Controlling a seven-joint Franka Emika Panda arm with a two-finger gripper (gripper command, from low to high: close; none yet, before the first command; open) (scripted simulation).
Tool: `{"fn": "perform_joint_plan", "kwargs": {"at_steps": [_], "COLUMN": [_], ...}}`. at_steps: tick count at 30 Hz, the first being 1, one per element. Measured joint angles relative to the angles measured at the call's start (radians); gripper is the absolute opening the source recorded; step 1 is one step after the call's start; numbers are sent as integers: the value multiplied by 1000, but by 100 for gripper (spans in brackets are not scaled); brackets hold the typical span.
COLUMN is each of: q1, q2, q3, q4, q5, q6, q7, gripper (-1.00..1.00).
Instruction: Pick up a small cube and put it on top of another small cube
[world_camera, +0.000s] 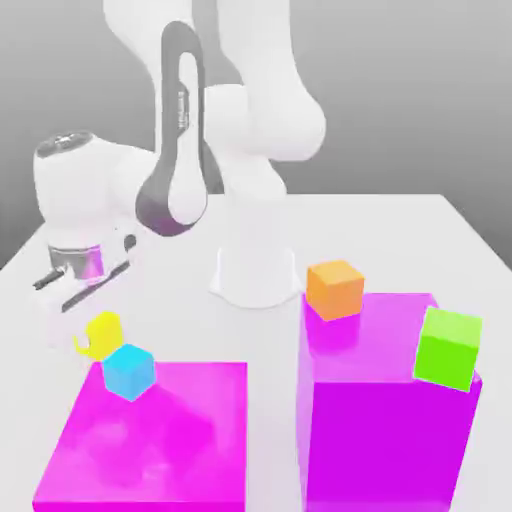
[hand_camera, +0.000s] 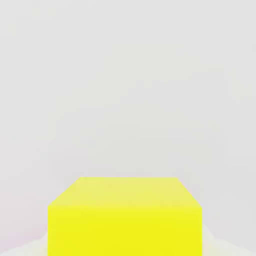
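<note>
While my jaws pinch the small yellow cube (world_camera: 103, 331) low by the counter (world_camera: 420, 225), just beside the cyan cube (world_camera: 129, 370) on the magenta slab (world_camera: 190, 440), a careless lift could clip and shove that cyan cube away.

Bright, even light; soft blur.

I see my gripper (world_camera: 88, 318) low over the white table (world_camera: 400, 230), jaws closed on the yellow cube (world_camera: 102, 331), which sits just beside the cyan cube (world_camera: 129, 371) at the low magenta block's (world_camera: 160, 440) corner.
</note>
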Motion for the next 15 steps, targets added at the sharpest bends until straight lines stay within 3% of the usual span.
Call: {"fn": "perform_joint_plan", "kwargs": {"at_steps": [10, 15], "q1": [-43, 106], "q2": [79, -54], "q3": [-19, 68], "q4": [123, 187], "q5": [-233, -181], "q6": [-67, -251], "q7": [-446, -429], "gripper": [-100, -100]}}
